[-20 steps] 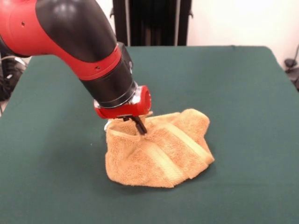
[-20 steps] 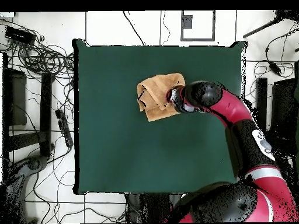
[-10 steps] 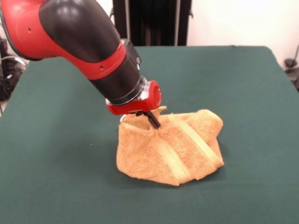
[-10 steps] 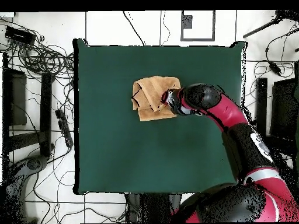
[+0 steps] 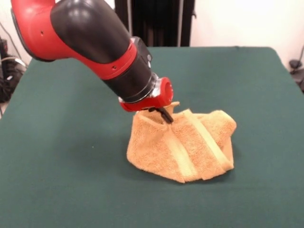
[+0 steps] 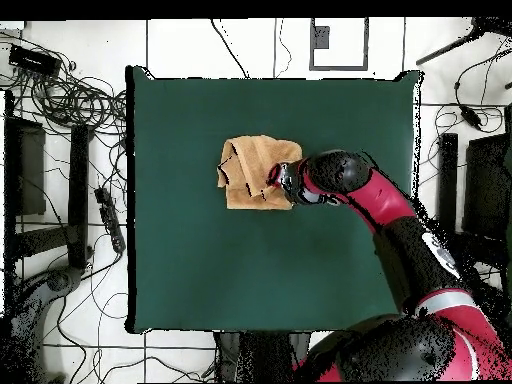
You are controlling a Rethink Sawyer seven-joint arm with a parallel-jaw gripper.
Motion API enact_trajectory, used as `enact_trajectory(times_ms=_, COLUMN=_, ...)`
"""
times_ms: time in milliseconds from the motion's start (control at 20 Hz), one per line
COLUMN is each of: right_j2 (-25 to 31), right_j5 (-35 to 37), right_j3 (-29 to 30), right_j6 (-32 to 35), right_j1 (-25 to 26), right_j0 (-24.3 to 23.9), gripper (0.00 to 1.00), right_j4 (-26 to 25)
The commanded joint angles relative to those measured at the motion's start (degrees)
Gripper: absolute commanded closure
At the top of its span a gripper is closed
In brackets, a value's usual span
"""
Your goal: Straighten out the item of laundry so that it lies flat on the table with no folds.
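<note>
- Presently, the small golden-orange terry-cloth towel sits in a bunched, tent-like heap on the dark green felt-covered surface, roughly mid-surface in the front view and a little toward the upper part of it in the overhead view.
- Pale flat woven bands run down the heap's front slopes; several layers overlap, so the cloth is plainly not flat.
- Red and black arm's gripper is at the peak of the heap, on its upper edge. Dark fingers appear pinched together on a raised fold of the towel, with no gap visible between them.
- Lower hem of the towel rests on the surface; the pinched portion is held up off it.
- Judged step: a drag or lift by one gripped edge, intended to draw the folds out. Task is at an early to middle stage, with most folds remaining.
- Next move, in my judgement, calls for pulling the held edge outward and low, so that the trailing layers unroll rather than pile, then letting go once that edge lies down.
- Risk noted: the whole heap may slide along instead of spreading.
</note>
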Motion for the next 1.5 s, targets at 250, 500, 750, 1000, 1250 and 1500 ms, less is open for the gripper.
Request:
enact_trajectory(times_ms=250, right_j2=6.8, right_j5=-8.1, right_j3=13.3, right_j6=10.1, right_j1=3.3, right_j0=4.3, gripper=1.00, right_j4=5.3)
enact_trajectory(times_ms=500, right_j2=6.3, right_j5=-9.5, right_j3=13.6, right_j6=11.7, right_j1=3.1, right_j0=5.7, gripper=1.00, right_j4=7.1)
enact_trajectory(times_ms=750, right_j2=5.6, right_j5=-8.6, right_j3=13.1, right_j6=11.8, right_j1=3.4, right_j0=5.4, gripper=1.00, right_j4=9.3)
enact_trajectory(times_ms=1000, right_j2=6.6, right_j5=-9.2, right_j3=14.4, right_j6=10.9, right_j1=4.0, right_j0=4.7, gripper=1.00, right_j4=11.3)
enact_trajectory(times_ms=1250, right_j2=7.5, right_j5=-9.1, right_j3=16.0, right_j6=11.0, right_j1=3.5, right_j0=4.2, gripper=1.00, right_j4=13.7)
enact_trajectory(times_ms=1500, right_j2=8.7, right_j5=-9.3, right_j3=17.6, right_j6=10.1, right_j1=3.1, right_j0=3.8, gripper=1.00, right_j4=15.6)
